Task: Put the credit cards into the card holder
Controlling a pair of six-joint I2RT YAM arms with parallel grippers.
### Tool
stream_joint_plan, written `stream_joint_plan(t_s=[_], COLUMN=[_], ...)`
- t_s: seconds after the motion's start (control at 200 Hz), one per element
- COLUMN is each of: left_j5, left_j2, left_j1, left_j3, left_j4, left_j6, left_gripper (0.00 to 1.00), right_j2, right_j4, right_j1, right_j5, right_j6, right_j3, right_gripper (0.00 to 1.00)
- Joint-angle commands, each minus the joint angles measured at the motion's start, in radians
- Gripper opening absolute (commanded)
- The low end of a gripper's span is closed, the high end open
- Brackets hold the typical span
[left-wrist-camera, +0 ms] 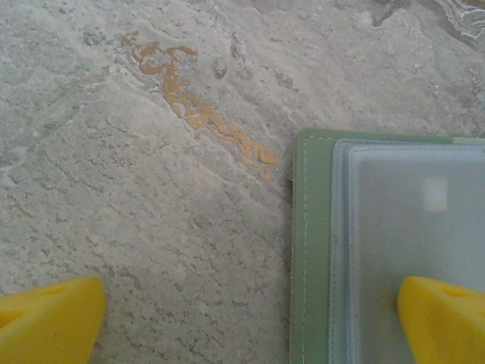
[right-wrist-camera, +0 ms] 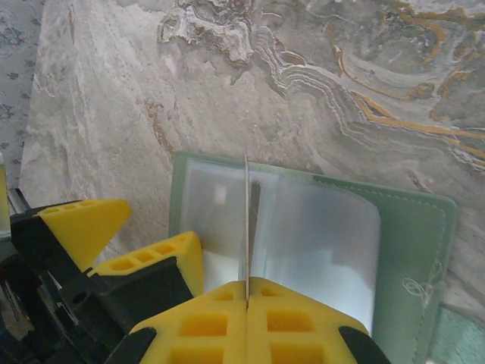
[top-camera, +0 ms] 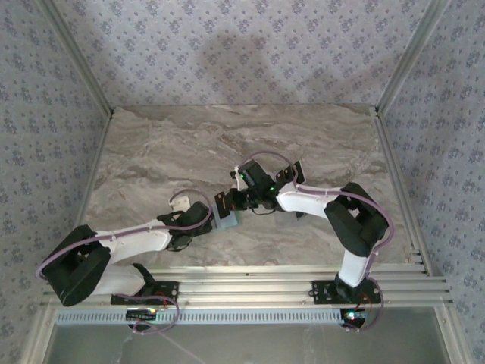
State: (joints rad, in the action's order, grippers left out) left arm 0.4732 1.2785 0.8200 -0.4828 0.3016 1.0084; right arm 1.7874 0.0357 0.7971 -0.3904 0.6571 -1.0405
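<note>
Right gripper (right-wrist-camera: 246, 292): fingers pressed together, pinching one credit card (right-wrist-camera: 246, 220) by its near edge. The card stands on edge and shows as a thin pale line directly over the open card holder (right-wrist-camera: 413, 243). Left gripper (left-wrist-camera: 242, 318): fingers spread wide, one fingertip (left-wrist-camera: 443, 318) over the holder's clear sleeve (left-wrist-camera: 409, 227), the other over bare table. It looks to be pinning the holder flat, but contact cannot be confirmed. The holder lies open on the table (top-camera: 151, 152), a little ahead of the arm bases, near mid-width, between the two wrists. Step in hand, as I read it: inserting this card, not yet seated. Its leading edge is at the sleeves; I cannot tell whether it has entered a slot mouth. The next move calls for tipping the card toward flat, lining its edge up with the sleeve opening, then sliding it in along the pocket while the left side stops the holder skating. Room: tight on the near side, with both grippers just beside each other over the holder, so their fingers could touch. Beyond the holder the marble surface runs open to the far edge and the patterned walls (top-camera: 242, 45).
</note>
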Motion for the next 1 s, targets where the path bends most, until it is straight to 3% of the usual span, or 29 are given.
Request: stream_joint_plan(t_s=[0.0, 0.994], left_j5=[0.014, 0.011], left_j2=[0.002, 0.001], left_j1=[-0.005, -0.004], left_j3=[0.028, 0.039], left_j4=[0.077, 0.069], left_j6=[-0.003, -0.003], left_gripper=[0.98, 0.98], right_j2=[0.036, 0.102], right_j4=[0.051, 0.190], right_j1=[0.001, -0.003], right_j5=[-0.042, -0.089], right_j6=[0.028, 0.103], right_j3=[0.014, 0.084], right_gripper=[0.00, 0.00])
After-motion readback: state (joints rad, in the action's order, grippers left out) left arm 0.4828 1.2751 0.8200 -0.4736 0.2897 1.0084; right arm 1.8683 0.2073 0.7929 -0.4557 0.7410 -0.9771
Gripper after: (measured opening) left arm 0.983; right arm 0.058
